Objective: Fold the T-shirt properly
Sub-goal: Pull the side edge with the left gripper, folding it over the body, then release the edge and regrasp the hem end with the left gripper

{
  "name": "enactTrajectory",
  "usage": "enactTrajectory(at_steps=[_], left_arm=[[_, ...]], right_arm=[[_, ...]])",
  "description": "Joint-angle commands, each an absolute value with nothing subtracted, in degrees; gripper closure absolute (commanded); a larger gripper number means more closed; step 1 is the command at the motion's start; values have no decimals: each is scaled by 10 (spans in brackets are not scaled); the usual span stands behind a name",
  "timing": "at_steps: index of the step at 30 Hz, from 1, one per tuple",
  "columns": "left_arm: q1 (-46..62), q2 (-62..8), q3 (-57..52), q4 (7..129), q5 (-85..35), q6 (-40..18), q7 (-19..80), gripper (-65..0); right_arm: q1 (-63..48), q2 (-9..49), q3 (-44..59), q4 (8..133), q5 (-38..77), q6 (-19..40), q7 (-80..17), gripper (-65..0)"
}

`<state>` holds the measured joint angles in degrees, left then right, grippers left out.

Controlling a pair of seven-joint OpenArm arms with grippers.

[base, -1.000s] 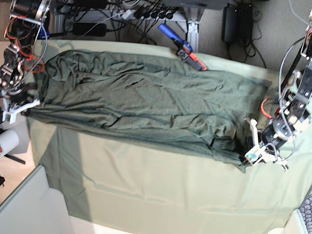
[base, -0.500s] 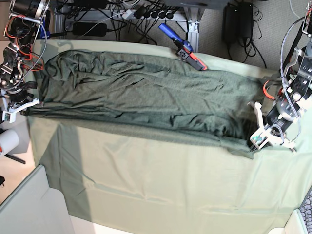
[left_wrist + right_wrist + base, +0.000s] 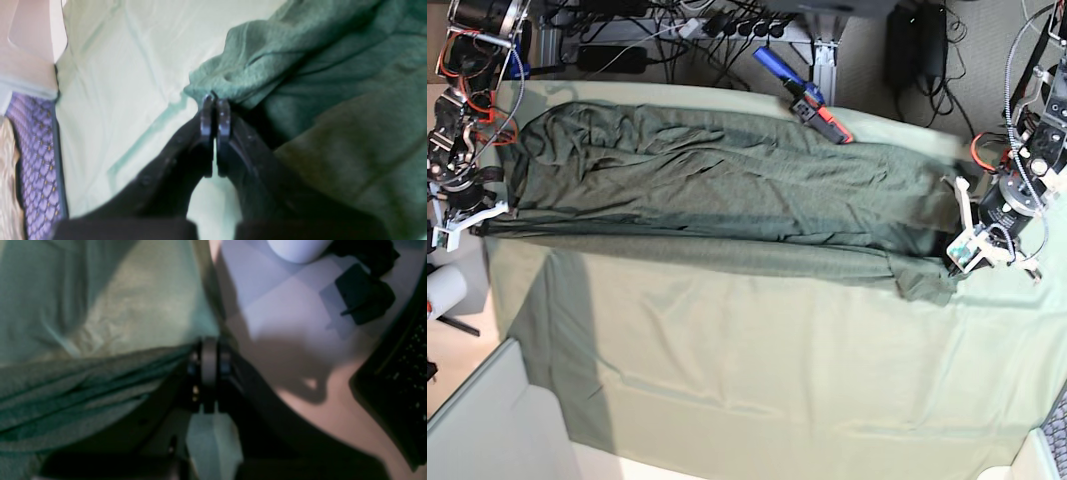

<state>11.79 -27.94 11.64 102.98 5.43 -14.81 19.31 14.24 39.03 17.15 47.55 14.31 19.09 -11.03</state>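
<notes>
A pale green table cloth [image 3: 757, 380] covers the whole table. On its far half lies the T-shirt [image 3: 727, 190], dark green and wrinkly, stretched long from one side of the table to the other. Its near edge is folded into a thin strip that runs between the 2 arms. The left gripper [image 3: 962, 258] is at the shirt's end on the right side of the base view. Its jaws are pressed tight on a bunched bit of the T-shirt [image 3: 253, 70], with the left gripper [image 3: 215, 103] right at the cloth's edge. The right gripper [image 3: 467, 215] is at the other end, at the table's edge. Its jaws are pinched together on the shirt's edge [image 3: 100, 373], seen close at the right gripper [image 3: 208, 350]. A small blue and red tool [image 3: 802, 95] lies on the far side of the table, just beside the shirt.
</notes>
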Motion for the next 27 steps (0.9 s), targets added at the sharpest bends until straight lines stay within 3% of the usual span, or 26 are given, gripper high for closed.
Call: enactTrajectory(at_steps=[1, 18, 24, 26, 27], left_arm=[[118, -287, 111, 1049, 56, -137, 190, 0], [148, -284, 111, 1064, 52, -131, 272, 0], [148, -284, 111, 1064, 16, -131, 298, -248], [150, -284, 111, 1064, 4, -130, 298, -283], [152, -284, 111, 1064, 2, -130, 298, -285]], right_arm=[[154, 409, 177, 484, 146, 187, -96, 0], [134, 409, 177, 484, 146, 187, -94, 0], [109, 408, 177, 484, 146, 187, -53, 0], [106, 408, 177, 484, 146, 187, -53, 0], [106, 408, 177, 484, 146, 187, -53, -46]])
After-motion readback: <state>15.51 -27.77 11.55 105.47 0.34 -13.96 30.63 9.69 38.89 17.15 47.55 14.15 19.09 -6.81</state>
